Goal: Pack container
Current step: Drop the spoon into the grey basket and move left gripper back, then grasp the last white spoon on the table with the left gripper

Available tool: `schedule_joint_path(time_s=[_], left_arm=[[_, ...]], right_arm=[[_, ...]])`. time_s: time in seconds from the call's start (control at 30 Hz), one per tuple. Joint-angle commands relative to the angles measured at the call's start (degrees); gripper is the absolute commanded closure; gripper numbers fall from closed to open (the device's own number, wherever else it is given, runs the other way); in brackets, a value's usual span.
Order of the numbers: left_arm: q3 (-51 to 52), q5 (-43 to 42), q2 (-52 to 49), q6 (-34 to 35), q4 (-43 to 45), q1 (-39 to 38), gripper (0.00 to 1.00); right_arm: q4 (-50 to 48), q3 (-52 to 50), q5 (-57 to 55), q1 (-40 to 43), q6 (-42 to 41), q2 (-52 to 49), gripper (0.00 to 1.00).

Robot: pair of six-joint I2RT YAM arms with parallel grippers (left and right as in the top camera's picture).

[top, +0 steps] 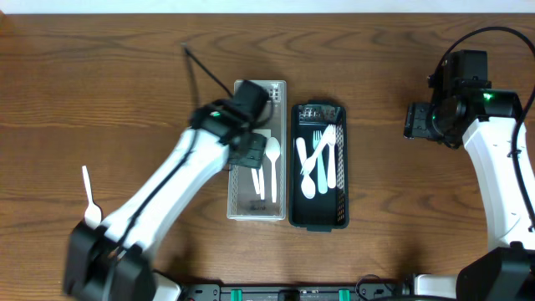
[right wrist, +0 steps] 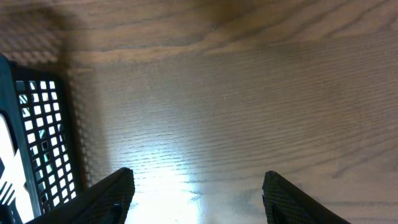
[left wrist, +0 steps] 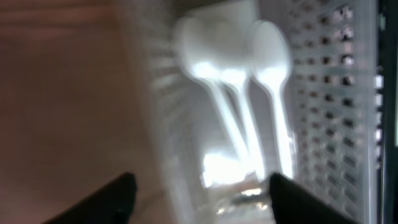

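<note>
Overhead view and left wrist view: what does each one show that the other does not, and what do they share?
Only overhead: the black basket of cutlery, a loose white utensil on the table, the right arm. Only left wrist: that the left end effector is open and empty. Both: the white basket holding white spoons.

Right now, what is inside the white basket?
White plastic spoons lie lengthwise in the white basket. The left wrist view is blurred, so their count is unclear. In the overhead view the left arm covers much of the basket's far end, so anything there is hidden.
</note>
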State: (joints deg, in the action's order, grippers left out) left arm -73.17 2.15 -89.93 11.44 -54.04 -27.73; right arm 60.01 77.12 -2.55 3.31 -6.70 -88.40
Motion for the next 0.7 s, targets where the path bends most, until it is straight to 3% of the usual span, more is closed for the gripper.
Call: schedule_joint_path(time_s=[0.0,0.23,0.37,0.57,0.67], left_arm=[[-1.8,8.1,8.1,-1.2,-3.7,6.5,0.20],[-1.8,7.7,17.3,-5.5,-8.5,33.9,0.01],[-0.9,1.3,16.6,-5.4,-7.2,49.2,0.01],[2.9,-2.3,8.9,-5.9,-2.4,62.6,0.02],[3.0,-2.4,3.3,-5.9,-0.9,65.5,0.02]], right_arm=[[0.0,-0.2,0.0,0.4,0.8,-0.1,0.30],[0.0,-0.2,0.0,0.4,0.8,-0.1,0.30],[0.0,-0.2,0.0,0.4,0.8,-0.1,0.30],[-0.1,-0.2,0.0,0.4,0.8,-0.1,0.30],[-0.1,-0.2,0.0,0.4,0.8,-0.1,0.30]])
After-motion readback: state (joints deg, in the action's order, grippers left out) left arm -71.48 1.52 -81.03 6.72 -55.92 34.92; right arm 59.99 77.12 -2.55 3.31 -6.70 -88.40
